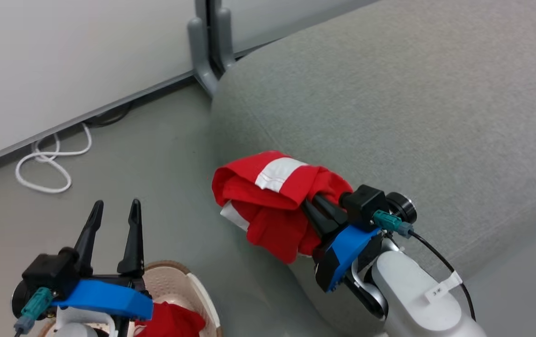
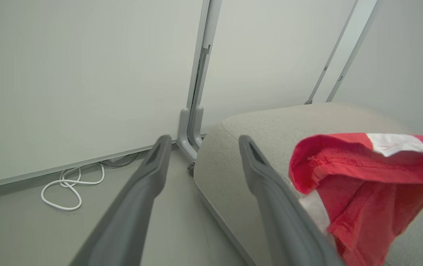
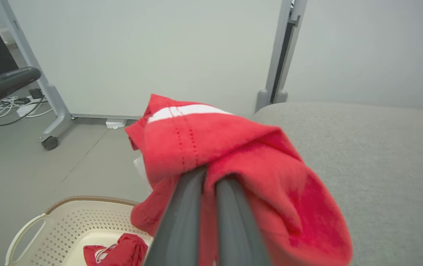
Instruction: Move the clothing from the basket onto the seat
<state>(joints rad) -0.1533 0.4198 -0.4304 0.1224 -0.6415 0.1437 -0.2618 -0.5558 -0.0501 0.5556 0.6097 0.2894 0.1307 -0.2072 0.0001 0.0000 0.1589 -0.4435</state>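
Observation:
A red garment with a white stripe (image 1: 275, 201) hangs bunched from my right gripper (image 1: 312, 208), which is shut on it just off the front edge of the light grey seat (image 1: 413, 107). The same garment (image 3: 233, 155) drapes over my closed fingers (image 3: 230, 221) in the right wrist view and shows at the right in the left wrist view (image 2: 366, 177). A second red garment (image 3: 117, 251) lies in the cream basket (image 3: 64, 221), seen also at the head view's bottom (image 1: 172, 320). My left gripper (image 1: 114, 208) stands open above the basket (image 1: 188, 281), holding nothing.
A white cable (image 1: 48, 161) lies coiled on the grey floor by the white partition wall. A grey partition post and foot (image 1: 205, 51) stand at the seat's far corner. Another wheeled partition foot (image 3: 54, 125) stands on the floor at the left of the right wrist view.

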